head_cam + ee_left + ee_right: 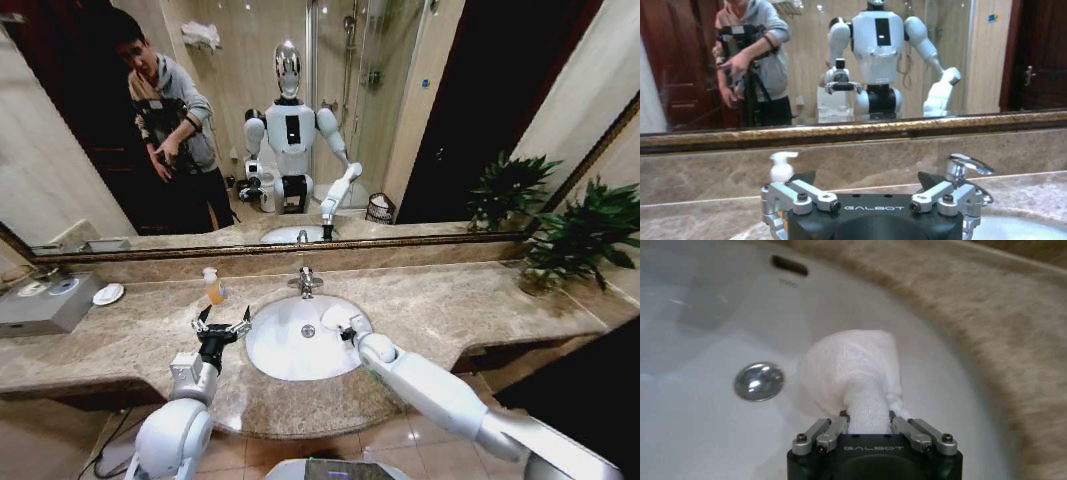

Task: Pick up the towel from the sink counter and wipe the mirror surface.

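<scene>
Towel (850, 375) is sitting pinched in right gripper (870, 422) fingers, pressed against basin (275, 350). Left gripper (870, 192) is idling over bench (470, 305), fingers wide. Pickup step is finishing; next, towel needs wiping over basin.

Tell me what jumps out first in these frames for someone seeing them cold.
The right gripper is shut on the towel, a white wad pressed against the white basin beside the chrome drain. The left gripper hovers open over the sink counter left of the basin, near a soap pump bottle. Behind the faucet, the mirror surface reflects the robot itself.
</scene>
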